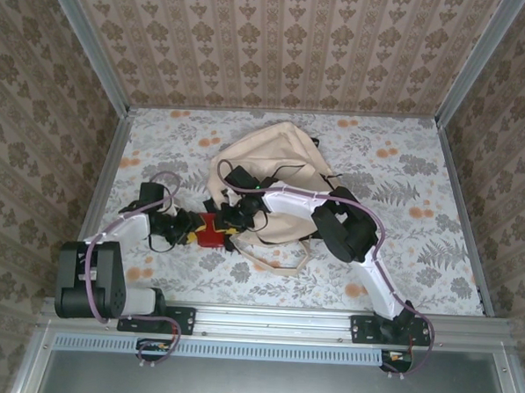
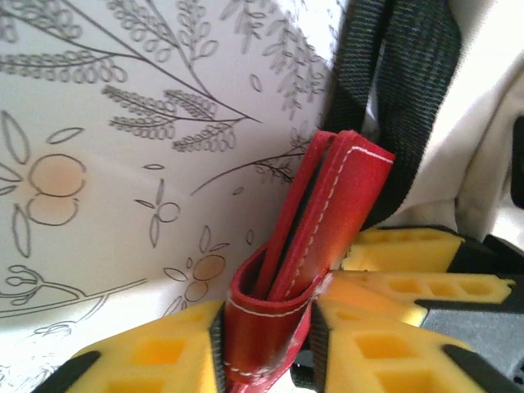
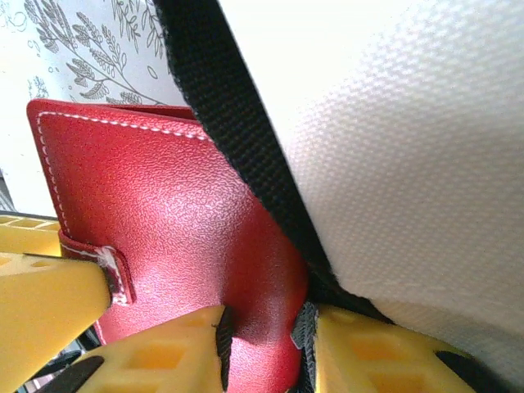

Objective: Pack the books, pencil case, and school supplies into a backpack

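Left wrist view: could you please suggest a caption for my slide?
Left gripper pinches the folded red item edge-on beside the backpack's black strap, over the floral tablecloth.

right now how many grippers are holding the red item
2: left gripper pinches the red item's folded end; right gripper grips its cover beside the backpack's black strap

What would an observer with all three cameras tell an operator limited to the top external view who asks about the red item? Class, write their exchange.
Operator: Is the left gripper holding the red item?
Observer: Yes, its fingers are closed on the item's folded end.
Operator: What is beside it?
Observer: The black strap of the backpack runs right alongside it.
Operator: And the right gripper?
Observer: The red item's lower edge sits between its fingers; gripped or not, I cannot tell.
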Motion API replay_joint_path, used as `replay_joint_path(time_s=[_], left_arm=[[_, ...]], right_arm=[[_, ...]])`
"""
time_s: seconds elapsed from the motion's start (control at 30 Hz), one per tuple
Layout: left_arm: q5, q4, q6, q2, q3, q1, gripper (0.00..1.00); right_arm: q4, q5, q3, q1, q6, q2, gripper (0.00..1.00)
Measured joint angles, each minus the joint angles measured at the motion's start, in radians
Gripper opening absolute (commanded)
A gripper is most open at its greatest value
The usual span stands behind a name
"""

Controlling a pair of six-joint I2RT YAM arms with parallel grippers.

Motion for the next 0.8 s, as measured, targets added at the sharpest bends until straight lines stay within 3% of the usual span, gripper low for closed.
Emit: replay_joint_path(time_s=[0.13,0.33,0.5,0.8], left_arm=[[0.006,-0.006,0.007,-0.011,0.002,-0.001,0.18],[-0.023,-0.043,0.011,-0.032,0.026,-0.001,0.16],[-0.124,-0.142,0.005,-0.098,0.074,0.000,0.16],[-0.296,-0.289,-0.005,-0.261,0.236,-0.037,0.16]], right_arm=[[0.035,-0.010,-0.043,-0.014,0.014,-0.033,0.43],[0.107,-0.045,-0.139,-0.055,0.056,-0.138,0.59],[0.182,-0.060,-0.236,-0.089,0.062,-0.298,0.71],[0.286,-0.046,-0.397,-0.173,0.063,-0.524,0.84]])
